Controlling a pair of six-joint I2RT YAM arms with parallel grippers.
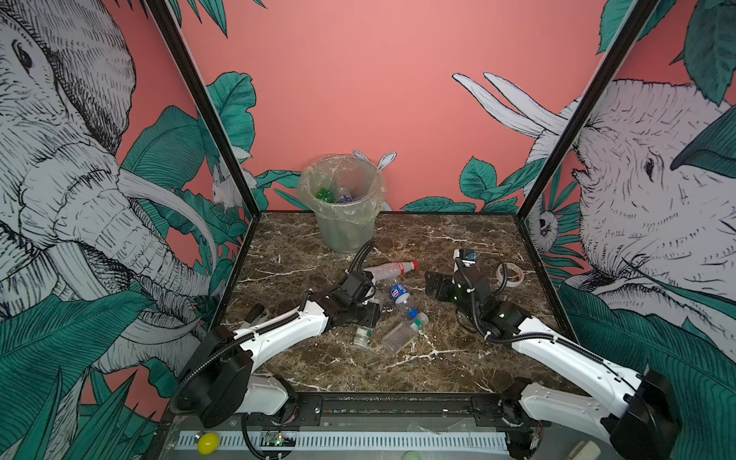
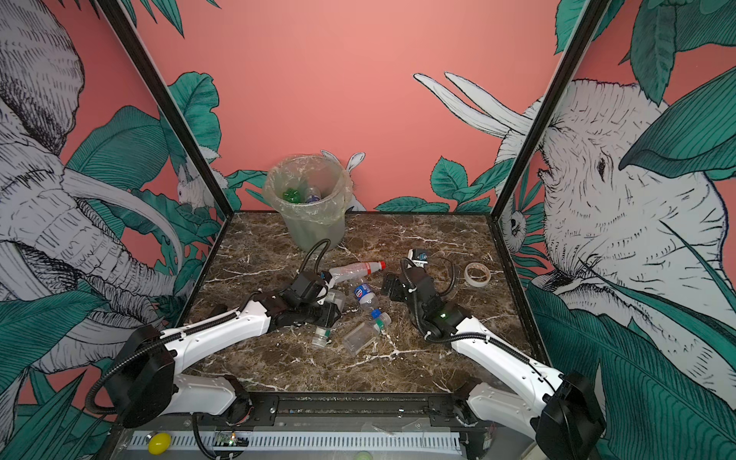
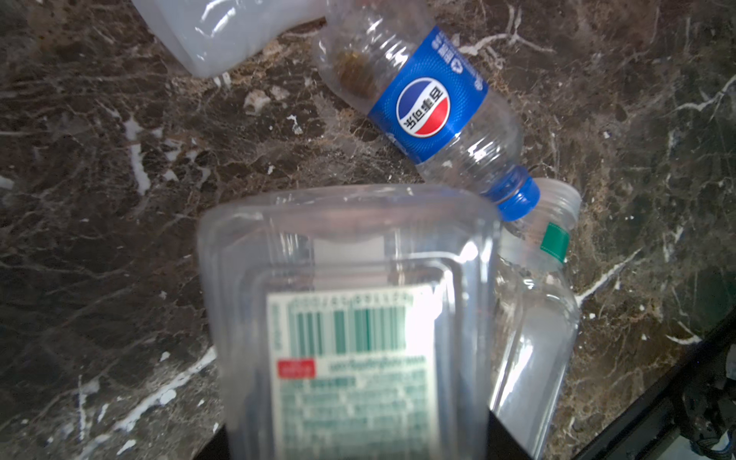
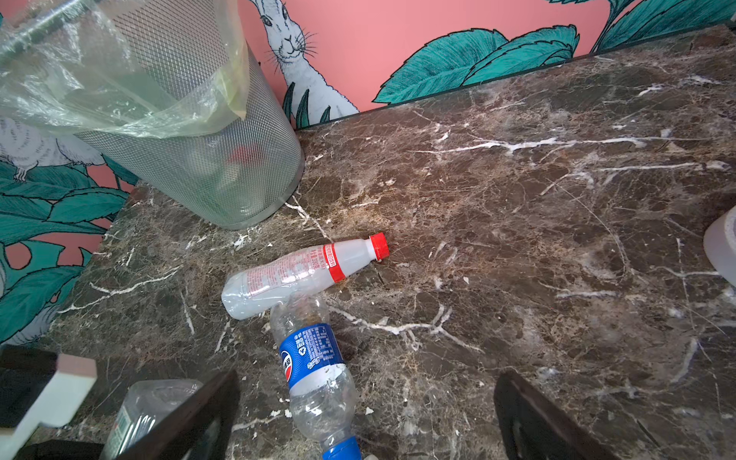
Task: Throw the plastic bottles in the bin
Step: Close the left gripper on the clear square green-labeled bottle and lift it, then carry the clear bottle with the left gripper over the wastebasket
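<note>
My left gripper [image 1: 368,316] [image 3: 358,442] is shut on a clear square bottle [image 3: 346,302] with a green-printed white label; its neck [image 1: 361,337] sticks out below the jaws. Beside it on the marble lie a blue-labelled bottle [image 1: 399,294] [image 4: 314,370], a red-capped bottle [image 1: 392,271] [image 4: 298,275] and another clear square bottle [image 1: 400,336] [image 3: 533,330]. My right gripper [image 1: 434,286] [image 4: 366,422] stands open just right of the blue-labelled bottle, holding nothing. The bin [image 1: 342,235] [image 4: 223,159] stands at the back and holds a green bottle [image 1: 326,194] and a clear one.
A beige ring of tape [image 1: 510,275] lies at the right, near the right arm's cable. Patterned walls close the table [image 1: 458,247] on three sides, and a black rail [image 1: 398,398] runs along its front edge.
</note>
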